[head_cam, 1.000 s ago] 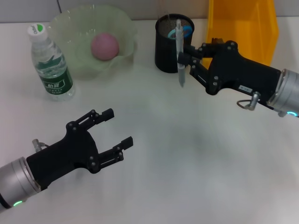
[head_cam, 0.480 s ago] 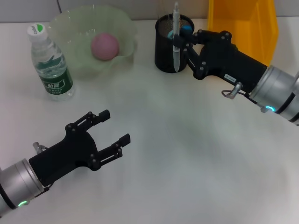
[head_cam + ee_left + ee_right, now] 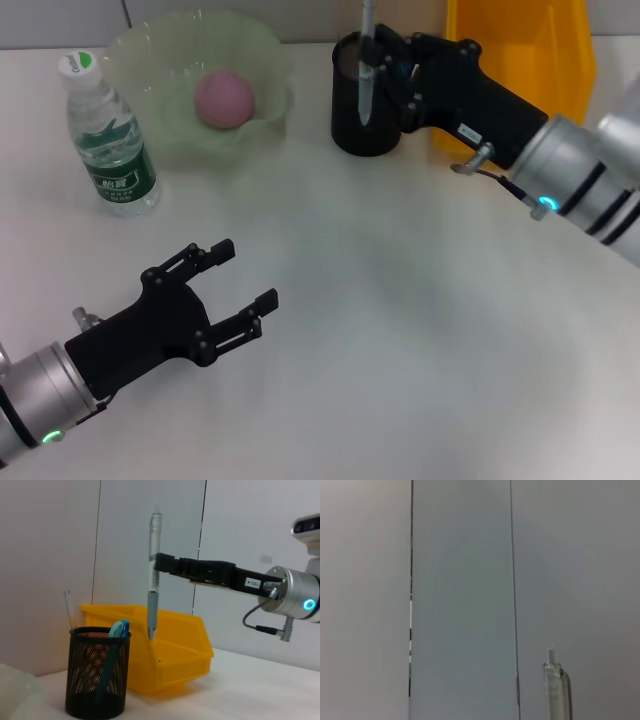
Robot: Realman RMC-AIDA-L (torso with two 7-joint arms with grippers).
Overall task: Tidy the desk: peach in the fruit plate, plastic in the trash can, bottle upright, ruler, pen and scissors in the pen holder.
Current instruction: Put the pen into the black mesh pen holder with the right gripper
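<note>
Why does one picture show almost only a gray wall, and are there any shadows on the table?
The right wrist view faces a plain wall, with only the pen top showing at the edge. In the head view, soft shadows lie under the left gripper and beside the pen holder; the lighting is even, without strong glare.

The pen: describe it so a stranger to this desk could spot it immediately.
Start at the yellow bin at the desk's far right; just left of it stands the black mesh pen holder. The pen hangs upright above that holder, tip down, clamped in the right gripper. It is the only pale, translucent stick held in the air.
</note>
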